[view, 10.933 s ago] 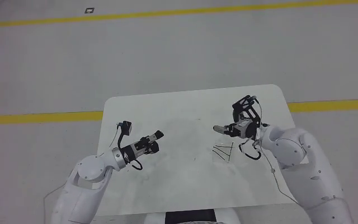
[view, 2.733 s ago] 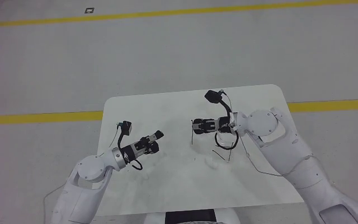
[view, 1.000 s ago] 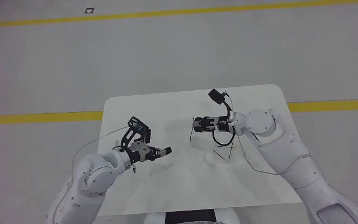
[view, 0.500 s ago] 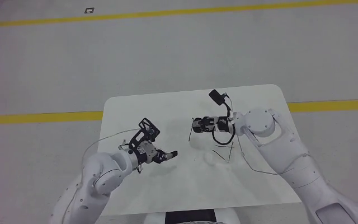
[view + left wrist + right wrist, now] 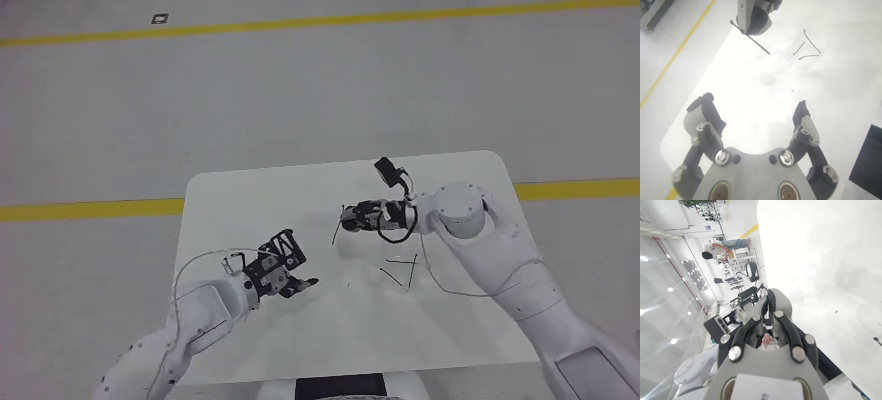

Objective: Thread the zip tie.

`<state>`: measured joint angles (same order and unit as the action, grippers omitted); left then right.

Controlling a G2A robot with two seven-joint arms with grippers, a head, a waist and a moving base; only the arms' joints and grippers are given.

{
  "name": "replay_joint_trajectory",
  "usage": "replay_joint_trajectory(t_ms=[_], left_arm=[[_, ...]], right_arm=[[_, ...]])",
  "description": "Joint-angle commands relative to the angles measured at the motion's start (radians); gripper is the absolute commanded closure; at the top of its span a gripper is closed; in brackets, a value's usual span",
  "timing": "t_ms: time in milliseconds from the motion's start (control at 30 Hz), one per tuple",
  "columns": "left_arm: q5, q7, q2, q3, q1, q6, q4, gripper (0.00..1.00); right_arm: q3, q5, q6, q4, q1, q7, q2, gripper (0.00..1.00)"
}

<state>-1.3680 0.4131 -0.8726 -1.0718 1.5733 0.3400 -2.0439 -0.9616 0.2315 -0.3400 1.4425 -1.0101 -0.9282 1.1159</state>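
Right gripper (image 5: 347, 218) is over the middle of the white table (image 5: 250, 200), toward its far side. Its fingers are pressed together, clamped on the zip tie (image 5: 337, 232). We see this best in the left wrist view, where the right gripper (image 5: 750, 24) pinches the black zip tie (image 5: 757, 42) close to one end. A short stub with the small head pokes out on one side of the fingers. The long thin tail runs out the other side, straight and slanting down toward the table (image 5: 745, 91). We cannot tell if the tail's tip touches the surface. In the right wrist view the two fingers (image 5: 772, 302) sit closed against each other, and we cannot make out the tie between them there.

Left gripper (image 5: 305, 284) is nearer the robot, over the table's near-left part, well apart from the right gripper and pointing toward it. Its fingers are spread wide with nothing between them. The left wrist view shows the left gripper (image 5: 754, 99) with bare table in the gap.

Three loose zip ties (image 5: 812, 42) lie flat on the table beside the held tie, on the right arm's side, near each other in a rough fan. No gripper touches them. A tiny dark speck (image 5: 792, 91) lies on the table between the loose ties and the left gripper.
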Motion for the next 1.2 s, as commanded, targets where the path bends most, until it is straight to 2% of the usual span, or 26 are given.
replay_joint_trajectory(t_ms=[0,233,300,367,467,500,633,733,900,933,1000,1167], left_arm=[[-0.002,0.002,0.002,0.003,-0.001,0.0,0.0,0.0],[-0.002,0.002,0.002,0.003,-0.001,0.0,0.0,0.0],[-0.034,-0.027,0.004,0.029,-0.01,0.0,0.008,0.0],[-0.116,-0.054,0.007,0.035,-0.032,0.0,0.025,0.0],[-0.202,-0.118,0.009,0.036,-0.045,-0.006,0.045,0.0],[-0.202,-0.127,0.01,0.033,-0.049,-0.013,0.054,0.0],[-0.202,-0.186,0.03,0.048,-0.099,-0.001,0.075,0.0],[-0.202,-0.23,0.054,0.091,-0.146,-0.005,0.1,0.0],[-0.202,-0.272,0.093,0.208,-0.242,-0.04,0.146,0.0],[-0.202,-0.287,0.101,0.246,-0.268,-0.053,0.156,0.0],[-0.202,-0.295,0.11,0.292,-0.302,-0.072,0.168,0.0],[-0.202,-0.295,0.11,0.292,-0.302,-0.072,0.168,0.0]], right_arm=[[0.005,0.007,0.0,-0.005,0.005,0.006,0.001,1.0],[0.005,0.007,0.0,-0.005,0.005,0.006,0.001,1.0],[0.007,0.005,0.004,-0.002,-0.003,0.02,0.002,1.0],[0.008,0.016,0.0,-0.003,-0.011,0.04,0.003,1.0],[0.007,0.043,0.0,-0.015,-0.009,0.052,0.005,1.0],[0.009,0.045,0.0,-0.017,-0.006,0.054,0.005,1.0],[0.021,0.072,0.0,-0.043,0.001,0.073,0.007,1.0],[0.039,0.101,0.0,-0.074,0.013,0.084,0.009,1.0],[0.075,0.14,0.0,-0.11,0.039,0.114,0.011,1.0],[0.084,0.151,0.0,-0.113,0.044,0.122,0.012,1.0],[0.096,0.161,0.0,-0.109,0.053,0.134,0.011,1.0],[0.096,0.161,0.0,-0.109,0.053,0.134,0.011,1.0]])
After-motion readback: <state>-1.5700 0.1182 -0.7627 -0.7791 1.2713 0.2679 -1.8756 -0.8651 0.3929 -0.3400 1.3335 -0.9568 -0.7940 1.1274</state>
